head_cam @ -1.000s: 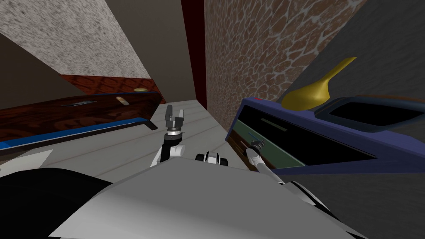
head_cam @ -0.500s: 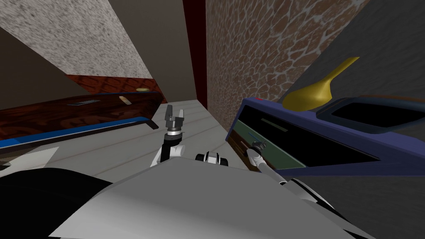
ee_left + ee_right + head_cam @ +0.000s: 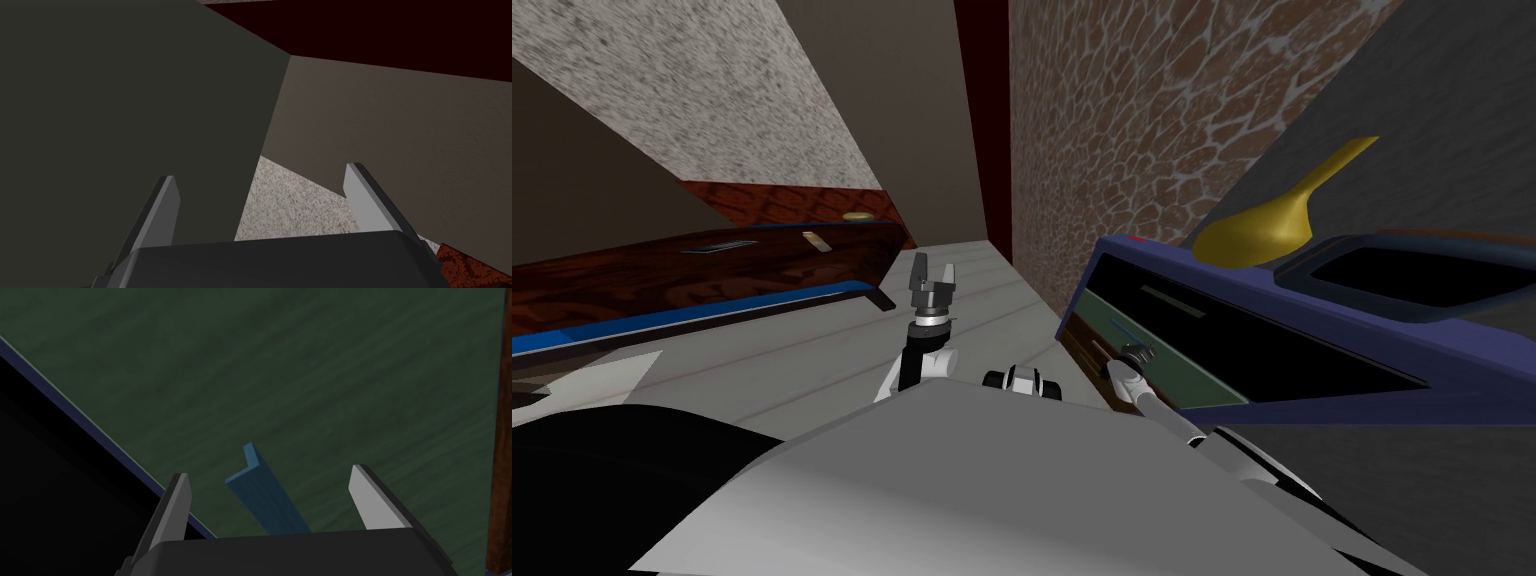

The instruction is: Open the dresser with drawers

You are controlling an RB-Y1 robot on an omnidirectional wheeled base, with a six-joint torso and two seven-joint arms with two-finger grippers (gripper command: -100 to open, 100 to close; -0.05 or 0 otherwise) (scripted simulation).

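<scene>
The dresser (image 3: 1212, 283) stands at your right, and its green drawer front (image 3: 325, 378) lies along the lower front edge, beside a black area. Your left tool (image 3: 933, 265) is released, well apart from it. Your right tool (image 3: 268, 472) is also released, with its blades either side of the blue handle (image 3: 265, 498) and not touching it. Ease forward until the bar sits deep, clench squarely, then pull straight out.
</scene>
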